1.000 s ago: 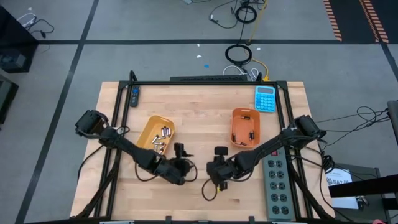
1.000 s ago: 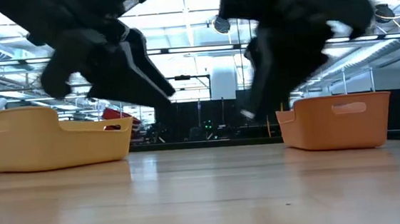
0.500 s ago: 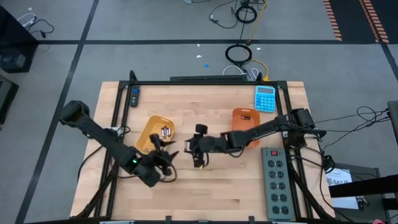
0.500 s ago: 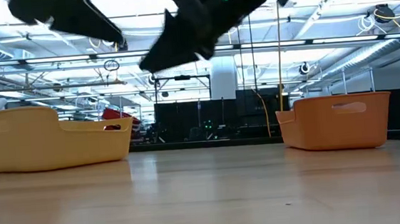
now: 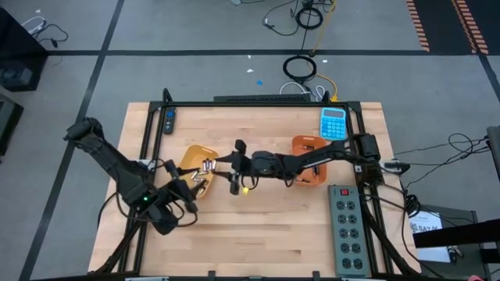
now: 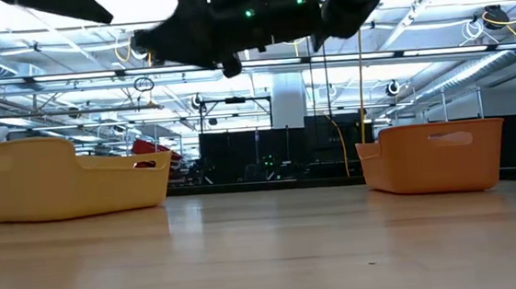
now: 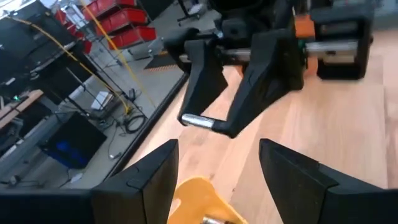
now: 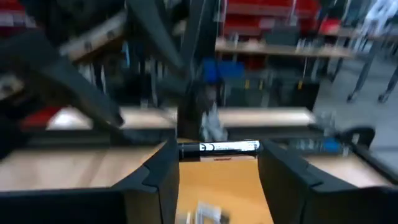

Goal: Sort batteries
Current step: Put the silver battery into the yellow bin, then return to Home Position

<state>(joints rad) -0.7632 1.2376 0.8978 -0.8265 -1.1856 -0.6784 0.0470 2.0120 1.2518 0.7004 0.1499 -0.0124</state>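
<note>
Right claw [image 5: 231, 167] clamped on a battery [image 8: 219, 147], yellow tray [image 5: 196, 168] just beyond; left claw [image 5: 184, 191] spread wide nearby.

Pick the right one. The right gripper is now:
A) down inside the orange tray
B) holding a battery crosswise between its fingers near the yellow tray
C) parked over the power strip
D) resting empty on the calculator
B: the right gripper has its fingers closed on a battery held crosswise, reaching toward the yellow tray, far from the orange tray.
</note>
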